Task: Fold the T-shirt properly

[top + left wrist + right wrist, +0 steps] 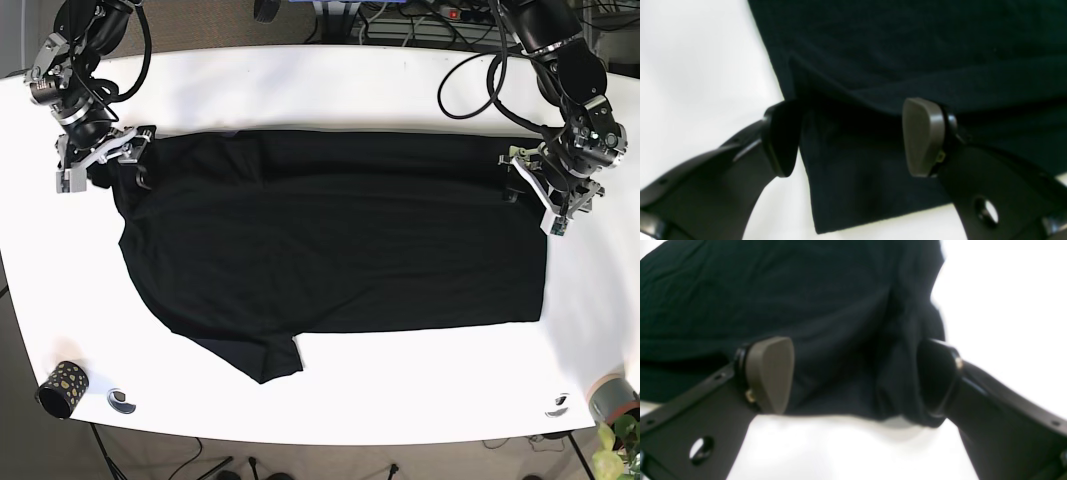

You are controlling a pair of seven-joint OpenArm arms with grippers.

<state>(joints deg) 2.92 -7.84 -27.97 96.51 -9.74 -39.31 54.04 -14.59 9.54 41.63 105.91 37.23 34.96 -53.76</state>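
Two grippers sit at the far corners of the shirt (330, 240), which lies spread out flat and dark in the middle of the table (330, 90). The left gripper (850, 140) is over the corner near the table's right edge, jaws wide, with cloth between them but not pinched. The right gripper (857, 376) is at the sleeve end near the left edge, jaws wide too, around bunched cloth. A long fold shows along the far side, I think. One sleeve sticks out toward the front edge. Almost all the folding is left.
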